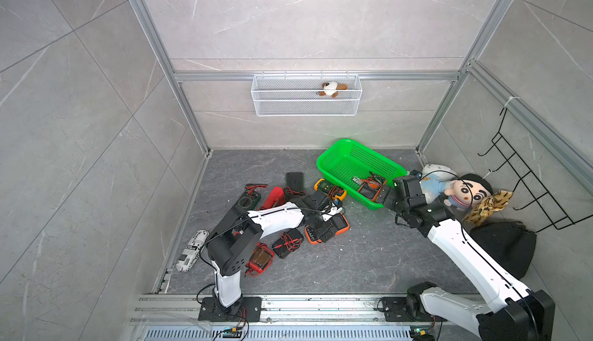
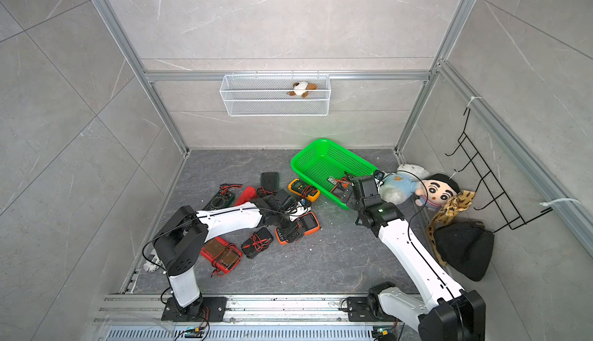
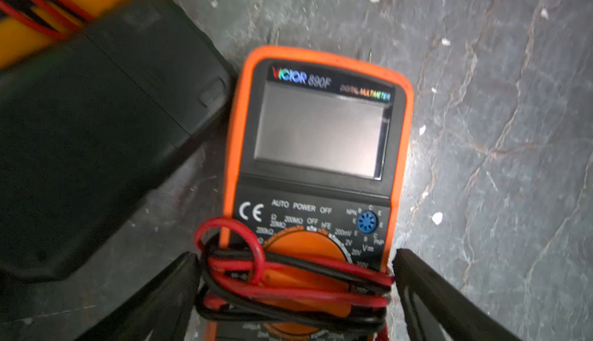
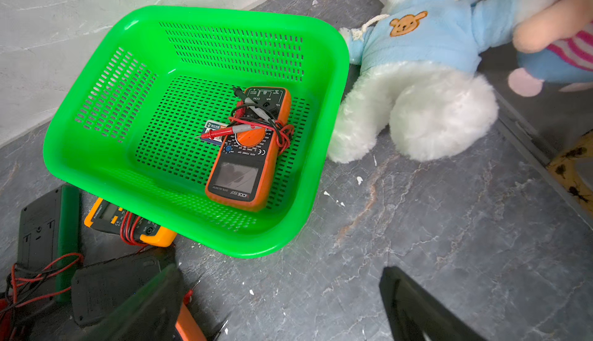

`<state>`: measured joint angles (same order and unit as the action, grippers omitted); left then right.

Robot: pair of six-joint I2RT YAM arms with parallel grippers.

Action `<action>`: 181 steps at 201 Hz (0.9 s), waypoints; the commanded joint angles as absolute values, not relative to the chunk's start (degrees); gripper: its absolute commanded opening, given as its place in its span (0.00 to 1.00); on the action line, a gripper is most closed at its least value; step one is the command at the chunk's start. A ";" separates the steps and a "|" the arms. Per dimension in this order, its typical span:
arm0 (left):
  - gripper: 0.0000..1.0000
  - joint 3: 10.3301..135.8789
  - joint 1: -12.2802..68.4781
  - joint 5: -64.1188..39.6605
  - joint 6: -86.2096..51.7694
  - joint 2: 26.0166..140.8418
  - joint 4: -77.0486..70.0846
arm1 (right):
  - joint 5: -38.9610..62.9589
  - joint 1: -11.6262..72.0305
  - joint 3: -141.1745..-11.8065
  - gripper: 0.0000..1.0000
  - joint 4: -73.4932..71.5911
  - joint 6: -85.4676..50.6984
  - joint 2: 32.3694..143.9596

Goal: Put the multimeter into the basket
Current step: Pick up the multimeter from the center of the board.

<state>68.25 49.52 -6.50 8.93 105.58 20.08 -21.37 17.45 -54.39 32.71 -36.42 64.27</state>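
Presently, the left gripper (image 3: 293, 254) sits over an orange Victor multimeter (image 3: 317, 131) lying on the floor (image 3: 481, 131). Its jaws are spread wide, one finger on each side of the dial end, where red and black leads (image 3: 288, 278) are wound; whether they touch the casing, cannot tell. A black case (image 3: 96, 147) lies just beside it. The right gripper (image 4: 279, 269) hangs over bare floor near the green basket (image 4: 205, 10), jaws apart, nothing between them. Inside the basket a second orange multimeter (image 4: 247, 163) lies flat, face up, leads wrapped round it. A yellow multimeter (image 4: 128, 224) lies just beside the basket's outer wall, a white plush bear (image 4: 417, 105) at the opposite side.
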 commanded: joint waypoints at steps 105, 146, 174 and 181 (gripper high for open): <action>0.42 69.72 50.27 3.87 9.18 111.62 23.67 | -19.35 17.57 -52.21 1.00 31.25 -37.13 63.63; 0.10 66.96 50.54 4.38 8.42 106.16 20.34 | -14.00 17.52 -49.67 1.00 27.17 -36.72 62.38; 0.00 63.88 50.69 4.64 6.50 99.43 15.95 | -7.62 17.53 -47.93 1.00 24.34 -35.61 61.26; 0.00 62.94 50.71 5.03 5.63 97.61 14.36 | -5.59 17.54 -47.23 0.99 23.11 -35.35 60.80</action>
<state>64.53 50.61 2.90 8.23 105.91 19.62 -12.86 17.45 -49.25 27.57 -36.36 62.92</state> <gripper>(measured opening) 0.853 0.997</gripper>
